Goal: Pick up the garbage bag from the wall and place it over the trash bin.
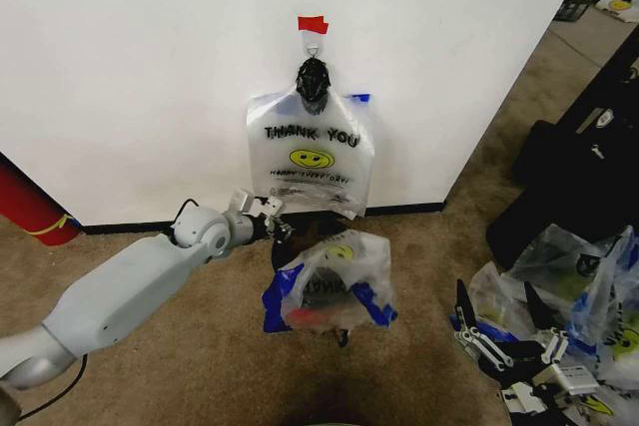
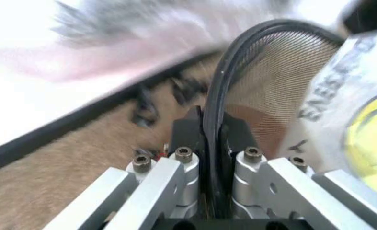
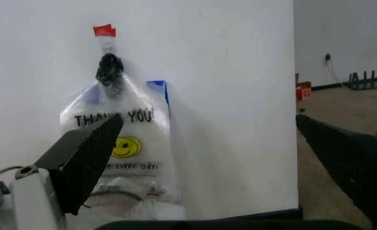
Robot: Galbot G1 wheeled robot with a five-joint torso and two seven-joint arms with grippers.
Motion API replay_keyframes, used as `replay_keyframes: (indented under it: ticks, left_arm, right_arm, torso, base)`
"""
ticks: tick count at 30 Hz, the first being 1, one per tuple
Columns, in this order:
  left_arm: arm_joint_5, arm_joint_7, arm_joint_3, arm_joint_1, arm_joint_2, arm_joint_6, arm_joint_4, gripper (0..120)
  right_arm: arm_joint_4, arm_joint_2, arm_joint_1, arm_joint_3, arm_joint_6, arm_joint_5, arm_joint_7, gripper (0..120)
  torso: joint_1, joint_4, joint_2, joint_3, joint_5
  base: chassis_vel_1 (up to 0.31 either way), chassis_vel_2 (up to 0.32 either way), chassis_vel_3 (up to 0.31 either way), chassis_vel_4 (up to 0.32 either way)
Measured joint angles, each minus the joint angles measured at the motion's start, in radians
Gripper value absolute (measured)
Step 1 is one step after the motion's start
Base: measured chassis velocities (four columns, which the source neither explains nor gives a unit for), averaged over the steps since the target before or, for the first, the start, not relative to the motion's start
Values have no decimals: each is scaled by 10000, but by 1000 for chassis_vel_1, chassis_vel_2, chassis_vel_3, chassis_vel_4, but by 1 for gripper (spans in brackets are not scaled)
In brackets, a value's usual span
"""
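Observation:
The crinkly clear garbage bag [image 1: 334,281] with blue patches and a yellow smiley lies draped over the trash bin on the carpet, just below the wall [image 1: 150,67]. In the left wrist view the bin's black rim [image 2: 239,43] and mesh run between the fingers of my left gripper [image 2: 214,127], with the bag's print [image 2: 354,110] alongside. My left gripper [image 1: 277,226] sits at the bin's far left edge, shut on the rim. Most of the bin is hidden under the bag. My right gripper [image 1: 504,341] hovers open at the lower right, holding nothing.
A flat clear "THANK YOU" bag [image 1: 310,152] hangs from a hook under red tape [image 1: 313,24]. Heaped clear bags [image 1: 589,286] and black objects [image 1: 579,167] crowd the right. A big red cylinder [image 1: 30,212] leans at the left. Bare carpet lies in front.

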Motion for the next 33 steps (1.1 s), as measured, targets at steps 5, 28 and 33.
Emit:
replay_keyframes:
  ticks: [5, 28, 33]
  left_arm:
    - [-1025, -1130, -1763, 2040, 646, -79, -1634, 3]
    - [-3356, -6588, -4526, 6544, -1309, -2683, -4188, 3]
    - [-2564, -6693, -4625, 7287, -1933, -3415, -4202, 3]
  right_arm:
    - [-87, -122, 446, 3, -421, 98, 92, 100]
    - [-275, -588, 1324, -240, -1534, 147, 507, 100]
    - [-284, -625, 1281, -256, -1534, 117, 531, 100]
  torso:
    - [-1, 7, 0, -1, 0]
    - [-1, 0, 0, 0, 0]
    - [-1, 1, 0, 0, 0]
  base:
    - [0, 0, 0, 0]
    - [0, 0, 0, 0]
    - [0, 0, 0, 0]
